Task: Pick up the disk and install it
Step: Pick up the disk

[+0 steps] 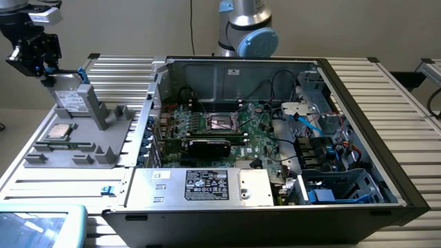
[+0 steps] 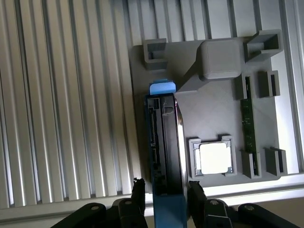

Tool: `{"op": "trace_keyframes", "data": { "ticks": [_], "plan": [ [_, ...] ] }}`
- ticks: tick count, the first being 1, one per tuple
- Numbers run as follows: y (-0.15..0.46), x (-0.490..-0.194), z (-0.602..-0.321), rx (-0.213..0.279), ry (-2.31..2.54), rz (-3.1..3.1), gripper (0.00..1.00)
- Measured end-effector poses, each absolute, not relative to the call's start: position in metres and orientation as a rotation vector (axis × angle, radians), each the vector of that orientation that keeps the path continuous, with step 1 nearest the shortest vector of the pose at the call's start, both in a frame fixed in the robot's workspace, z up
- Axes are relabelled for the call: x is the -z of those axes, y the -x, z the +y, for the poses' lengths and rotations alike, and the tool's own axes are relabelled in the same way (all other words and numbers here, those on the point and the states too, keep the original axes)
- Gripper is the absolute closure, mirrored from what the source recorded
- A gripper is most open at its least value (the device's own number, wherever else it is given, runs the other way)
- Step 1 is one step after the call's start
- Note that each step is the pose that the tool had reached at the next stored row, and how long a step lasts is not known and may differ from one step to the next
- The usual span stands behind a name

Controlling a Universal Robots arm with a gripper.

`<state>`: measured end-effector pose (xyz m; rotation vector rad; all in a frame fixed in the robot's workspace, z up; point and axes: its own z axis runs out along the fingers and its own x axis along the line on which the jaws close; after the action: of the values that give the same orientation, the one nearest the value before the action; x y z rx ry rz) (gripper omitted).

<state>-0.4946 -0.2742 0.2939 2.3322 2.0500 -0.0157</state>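
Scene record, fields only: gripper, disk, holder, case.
gripper: at the disk's upper edge, exterior view's left
disk: upright in the grey holder, blue bracket on, not yet in the case
grey holder: on the slatted table; also carries a processor chip and a memory stick
case: open, to the exterior view's right of the holder

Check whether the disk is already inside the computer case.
No, the disk stands upright on the grey holder outside the case.

Over at the exterior view's left, the gripper (image 1: 47, 78) hangs at the top end of the disk (image 1: 71, 99), which stands upright in the grey holder (image 1: 69, 155), beside the open computer case (image 1: 206, 75).
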Motion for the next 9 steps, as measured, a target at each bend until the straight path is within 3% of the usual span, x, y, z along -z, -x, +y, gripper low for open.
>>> {"op": "trace_keyframes", "data": {
  "ticks": [2,3,9],
  "plan": [
    [0.4946,-0.2939,-0.2742,0.016,-2.332,2.05,0.53],
    [0.4946,-0.2939,-0.2742,0.016,-2.332,2.05,0.61],
    [0.4946,-0.2939,-0.2742,0.016,-2.332,2.05,0.61]
  ]
}}
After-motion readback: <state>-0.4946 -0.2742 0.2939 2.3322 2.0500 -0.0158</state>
